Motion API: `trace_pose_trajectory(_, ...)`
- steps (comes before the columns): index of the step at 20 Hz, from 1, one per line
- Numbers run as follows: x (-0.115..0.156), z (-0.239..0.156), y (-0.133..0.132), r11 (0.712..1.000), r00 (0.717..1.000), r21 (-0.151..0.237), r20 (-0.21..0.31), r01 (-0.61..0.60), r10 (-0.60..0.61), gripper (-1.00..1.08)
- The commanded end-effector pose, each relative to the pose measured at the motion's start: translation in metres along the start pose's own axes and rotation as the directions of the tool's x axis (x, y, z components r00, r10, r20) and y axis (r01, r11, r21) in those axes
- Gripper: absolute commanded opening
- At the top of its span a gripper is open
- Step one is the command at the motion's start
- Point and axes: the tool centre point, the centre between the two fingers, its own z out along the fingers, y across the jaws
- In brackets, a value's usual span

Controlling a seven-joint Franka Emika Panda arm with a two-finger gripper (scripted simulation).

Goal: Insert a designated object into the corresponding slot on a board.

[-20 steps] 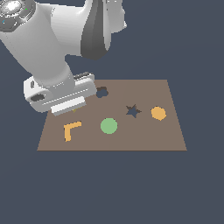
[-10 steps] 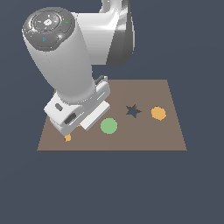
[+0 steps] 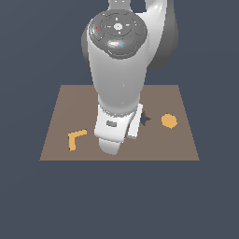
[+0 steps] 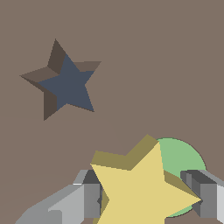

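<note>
The end effector (image 4: pixel 146 197) grips the star block (image 4: pixel 140 188); the star slot (image 4: pixel 65 83) sits apart; no writing shows.

Glossy white arm (image 3: pixel 116 88) – dark grey joint cap, grey fingers (image 4: pixel 72 201).

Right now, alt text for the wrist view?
A pale-yellow star block sits clamped between the gripper jaws above the brown board, partly covering a green disc. The empty star-shaped slot lies off to one side, not yet aligned.
</note>
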Motion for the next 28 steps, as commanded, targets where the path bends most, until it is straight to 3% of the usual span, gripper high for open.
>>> trace_pose_trajectory(1,0.019,-0.001,-0.007,0.994,0.994,0.000,0.000,0.111,-0.111,-1.00)
trace_pose_trajectory(8,0.054,-0.002,-0.032,0.942,0.942,0.001,0.000,0.337,-0.337,-1.00)
trace_pose_trajectory(16,0.071,-0.002,-0.051,0.886,0.886,0.002,0.000,0.464,-0.464,-1.00)
trace_pose_trajectory(28,0.072,0.003,-0.052,0.883,0.883,0.001,0.002,0.468,-0.468,-1.00)
